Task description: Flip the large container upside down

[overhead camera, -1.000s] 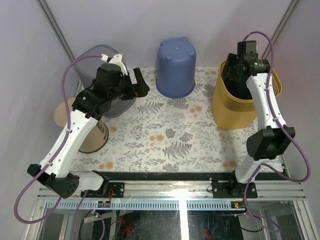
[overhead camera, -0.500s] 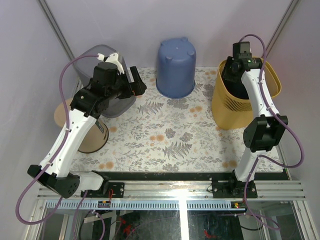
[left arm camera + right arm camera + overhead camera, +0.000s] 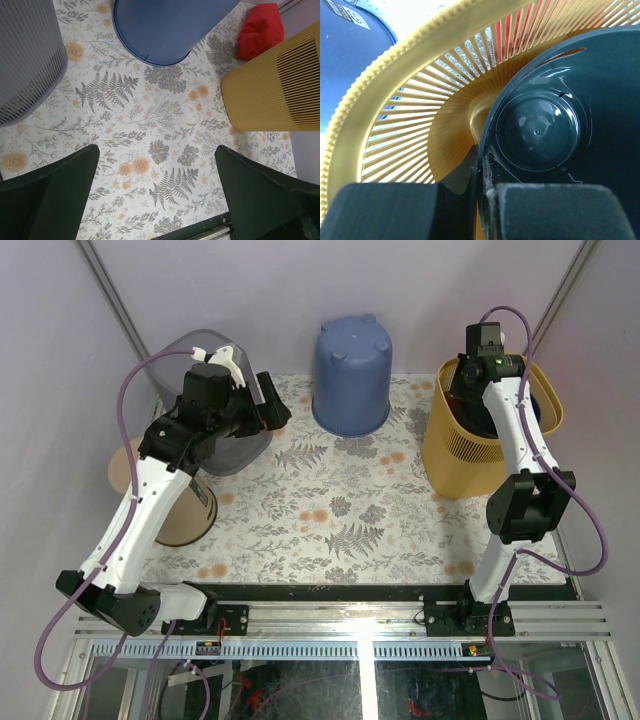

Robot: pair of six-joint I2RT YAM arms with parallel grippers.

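A tall yellow slatted basket (image 3: 455, 455) stands at the table's right, with a black container (image 3: 560, 120) nested inside it. My right gripper (image 3: 480, 388) reaches down into the basket from above. In the right wrist view it (image 3: 482, 175) is shut on the black container's rim, one finger (image 3: 395, 210) between the rim and the yellow wall (image 3: 410, 130), the other (image 3: 555, 210) inside. My left gripper (image 3: 157, 160) hangs open and empty over the floral tablecloth, beside the grey basket (image 3: 200, 360).
A blue bucket (image 3: 350, 375) stands upside down at the back centre. A brown cylinder (image 3: 185, 515) sits at the left edge under the left arm. A red bag (image 3: 260, 30) lies behind the yellow basket (image 3: 275, 85). Tent walls close in all round.
My right gripper's jaws have closed on the black container's rim inside the yellow basket. The left gripper has drifted slightly back and left, still open.
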